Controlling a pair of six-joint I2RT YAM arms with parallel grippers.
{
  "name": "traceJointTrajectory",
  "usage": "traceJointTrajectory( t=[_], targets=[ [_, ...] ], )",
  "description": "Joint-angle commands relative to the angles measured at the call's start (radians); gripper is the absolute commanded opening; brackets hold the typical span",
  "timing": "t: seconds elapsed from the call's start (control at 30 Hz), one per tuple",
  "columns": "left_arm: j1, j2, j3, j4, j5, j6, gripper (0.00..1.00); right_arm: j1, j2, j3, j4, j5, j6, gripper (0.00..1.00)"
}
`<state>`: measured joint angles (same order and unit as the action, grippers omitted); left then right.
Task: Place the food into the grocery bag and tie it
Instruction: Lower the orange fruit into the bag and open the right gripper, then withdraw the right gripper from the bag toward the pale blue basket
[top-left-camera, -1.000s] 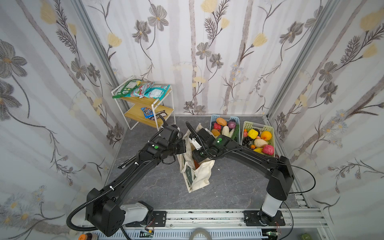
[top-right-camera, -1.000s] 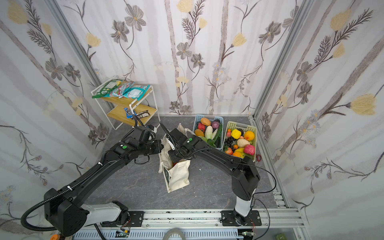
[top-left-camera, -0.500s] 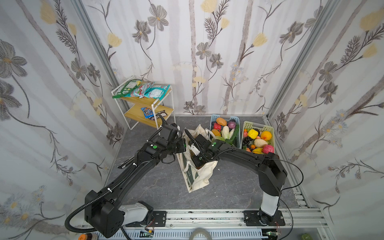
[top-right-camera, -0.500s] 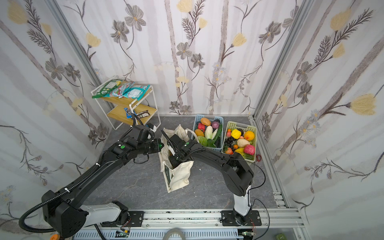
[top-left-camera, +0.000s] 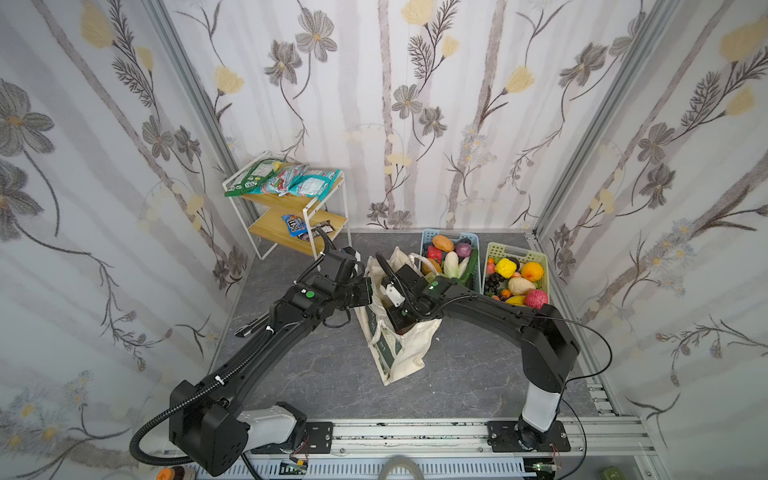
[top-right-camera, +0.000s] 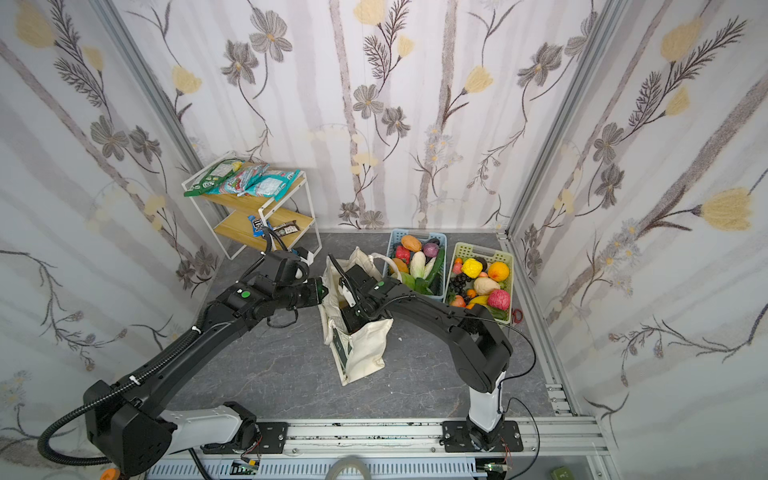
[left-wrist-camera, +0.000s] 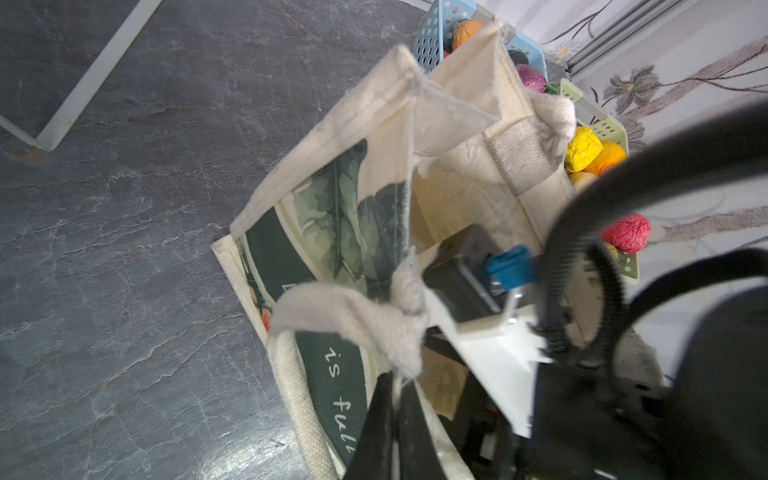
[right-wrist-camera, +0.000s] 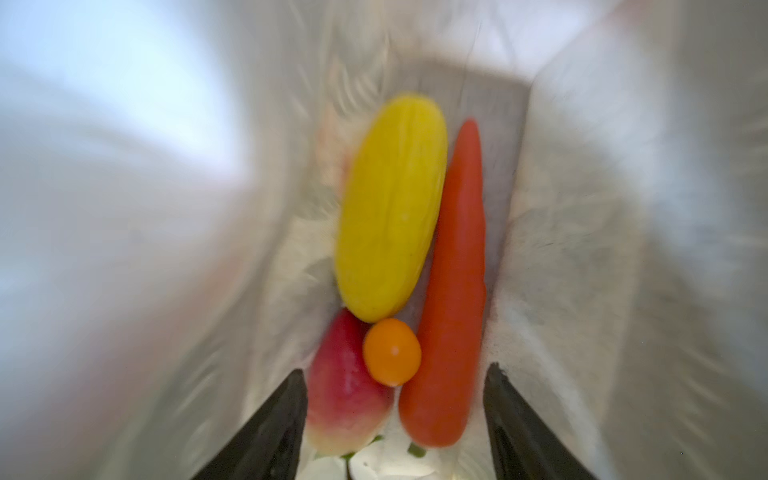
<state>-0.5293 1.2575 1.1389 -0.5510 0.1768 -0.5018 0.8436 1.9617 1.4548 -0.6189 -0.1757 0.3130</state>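
Grocery bag (top-left-camera: 409, 349) (top-right-camera: 365, 345): standing upright on the dark stone-patterned floor (top-left-camera: 316, 374), mouth open, between the two arms in both top views. The blue basket (top-left-camera: 427, 237) is just beside it on the far right. The pale green basket (top-left-camera: 515, 251) sits past that, and both hold toy produce.

Left gripper (left-wrist-camera: 397, 382): jaws pinched together on the cream fabric of the bag's rim, next to a strap handle (left-wrist-camera: 299, 395).

Right gripper (right-wrist-camera: 395, 371): lowered into the bag's mouth, jaws standing well apart. The wrist view is blurred at the edges.

Bag contents, seen between and beyond the right jaws on the bag's floor:
- An orange carrot (right-wrist-camera: 453, 270) lies lengthwise.
- A long yellow fruit (right-wrist-camera: 390, 208) lies alongside it, touching.
- A red fruit (right-wrist-camera: 340, 399) lies near one jaw.
- A small orange fruit (right-wrist-camera: 392, 351) is wedged among the three.

Two-tier rack (top-left-camera: 270, 228): in the far left corner, well apart from the bag. Green and blue snack packets (top-left-camera: 286, 183) lie on its top shelf.
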Motion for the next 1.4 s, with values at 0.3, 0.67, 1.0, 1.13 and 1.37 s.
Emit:
traceJointTrajectory(
  t=[0.3,0.67,1.0,1.13,1.37],
  targets=[
    [0.004,-0.002,0.0,0.0,-0.017,-0.001,0.0,-0.151,-0.237,0.01,-0.005,0.022,-0.041,0.75],
    [0.009,-0.001,0.001,0.002,-0.016,-0.006,0.0,-0.273,-0.332,-0.03,0.05,-0.065,-0.046,0.75],
    [0.009,-0.001,-0.001,0.008,-0.002,-0.016,0.0,-0.166,-0.321,-0.101,0.307,-0.359,0.064,0.75],
    [0.011,-0.023,0.001,-0.02,-0.037,-0.008,0.0,-0.174,-0.351,-0.092,0.308,-0.301,0.089,0.74],
    [0.081,-0.079,-0.015,-0.052,-0.017,0.012,0.0,-0.317,-0.437,-0.103,0.245,-0.18,0.081,0.74]
  ],
)
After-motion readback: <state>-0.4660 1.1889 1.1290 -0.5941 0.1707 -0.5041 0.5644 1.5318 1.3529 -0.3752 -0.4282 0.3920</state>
